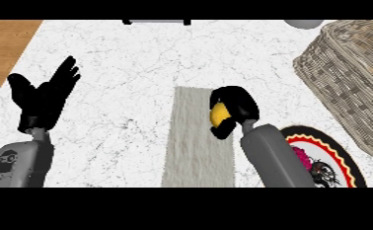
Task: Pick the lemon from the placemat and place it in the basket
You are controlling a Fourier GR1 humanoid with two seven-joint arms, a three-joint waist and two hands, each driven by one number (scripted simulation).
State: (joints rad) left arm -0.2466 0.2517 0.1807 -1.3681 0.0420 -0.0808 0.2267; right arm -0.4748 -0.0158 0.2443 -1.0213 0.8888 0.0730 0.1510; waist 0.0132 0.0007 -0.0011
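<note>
Head view: the counter (146, 66) is white with thin grey veining and fills most of the frame; a strip of wood-toned surface (18, 41) shows at about ten o'clock. A grey placemat (197, 160) lies as a tall rectangle just below the centre, running toward six o'clock.

The right hand (235, 106) sits over the placemat's right edge, roughly at the frame's centre, its grey forearm coming up from five o'clock. Its black fingers are curled round the lemon (217, 114), whose yellow skin shows only on the hand's left side; the rest is hidden by the fingers. Whether the lemon touches the mat or is raised off it cannot be told from this steep angle.

The woven basket (342, 76) stands at three o'clock, cut by the right edge, well apart from the lemon. At about four to five o'clock a round plate (342, 152) with a black, red and yellow rim lies just beside the right forearm, partly covered by it.

The left hand (44, 95) shows at nine o'clock near the left edge, fingers straight and pointing up, holding nothing, resting.

At twelve o'clock a dark-edged object (157, 21) is cut by the top, and a pale rounded shape (304, 23) sits at one o'clock; neither can be identified.
</note>
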